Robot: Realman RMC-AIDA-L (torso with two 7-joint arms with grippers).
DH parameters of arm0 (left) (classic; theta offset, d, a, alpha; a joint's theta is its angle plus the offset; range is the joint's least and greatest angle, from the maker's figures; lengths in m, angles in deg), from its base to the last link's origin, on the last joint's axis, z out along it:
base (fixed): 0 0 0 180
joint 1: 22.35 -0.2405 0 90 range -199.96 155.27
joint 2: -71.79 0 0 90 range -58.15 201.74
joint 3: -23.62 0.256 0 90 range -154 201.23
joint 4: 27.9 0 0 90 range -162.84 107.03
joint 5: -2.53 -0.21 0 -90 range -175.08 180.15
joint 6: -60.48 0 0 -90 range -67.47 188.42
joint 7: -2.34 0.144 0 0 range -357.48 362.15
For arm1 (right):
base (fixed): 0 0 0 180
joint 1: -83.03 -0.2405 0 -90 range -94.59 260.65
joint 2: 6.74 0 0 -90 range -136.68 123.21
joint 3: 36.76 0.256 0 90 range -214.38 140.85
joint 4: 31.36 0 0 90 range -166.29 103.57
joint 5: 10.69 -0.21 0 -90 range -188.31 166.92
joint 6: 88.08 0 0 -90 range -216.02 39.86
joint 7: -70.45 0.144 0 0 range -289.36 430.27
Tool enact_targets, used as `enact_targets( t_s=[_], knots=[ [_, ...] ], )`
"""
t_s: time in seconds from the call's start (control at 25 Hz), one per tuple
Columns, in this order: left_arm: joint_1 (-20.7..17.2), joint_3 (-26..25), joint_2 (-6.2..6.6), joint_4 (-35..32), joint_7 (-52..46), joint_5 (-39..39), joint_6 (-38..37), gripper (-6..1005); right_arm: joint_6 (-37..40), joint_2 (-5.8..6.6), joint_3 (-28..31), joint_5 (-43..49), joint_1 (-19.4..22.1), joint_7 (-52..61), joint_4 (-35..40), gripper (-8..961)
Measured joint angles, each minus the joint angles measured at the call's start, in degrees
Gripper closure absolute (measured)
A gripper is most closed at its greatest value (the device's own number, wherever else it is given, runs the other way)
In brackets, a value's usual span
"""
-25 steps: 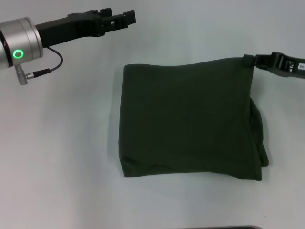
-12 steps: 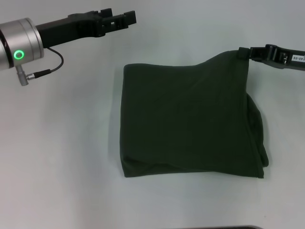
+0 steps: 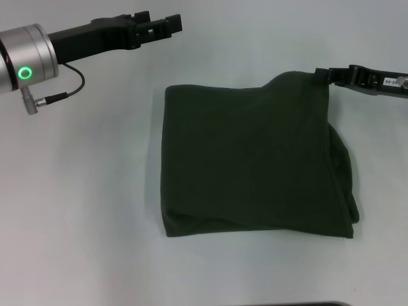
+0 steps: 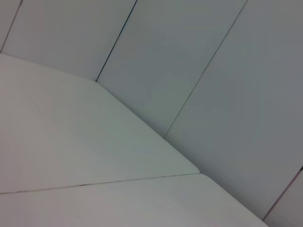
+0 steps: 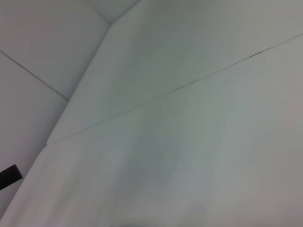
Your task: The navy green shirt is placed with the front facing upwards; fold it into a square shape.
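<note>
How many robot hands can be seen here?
2. The left hand hovers above the table, off the shirt's far left corner. The right hand pinches its raised far right corner.

Pale table (image 3: 83,210) fills head view. Wrist views: same pale surface with thin seam line (image 4: 118,180), panelled wall (image 4: 199,56) with dark joints behind.

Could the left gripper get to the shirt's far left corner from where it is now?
Probably yes: the left gripper hangs just beyond that corner of the navy green shirt, with only bare table between.
</note>
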Motion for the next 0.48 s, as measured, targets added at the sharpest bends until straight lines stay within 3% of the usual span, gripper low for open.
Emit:
enact_targets(
  t_s=[0.16,0.36,0.48],
  knots=[
    [0.0,0.0,0.08,0.0,0.0,0.0,0.0,91,-0.8,-0.31,0.4,-2.7,0.7,-1.6,0.5,839],
    [0.0,0.0,0.10,0.0,0.0,0.0,0.0,91,-0.4,0.30,0.5,-7.3,2.0,-4.1,1.1,773],
    [0.0,0.1,0.14,0.0,0.0,0.0,0.5,91,1.9,0.43,0.4,-8.0,2.1,-4.3,2.0,620]
  ],
)
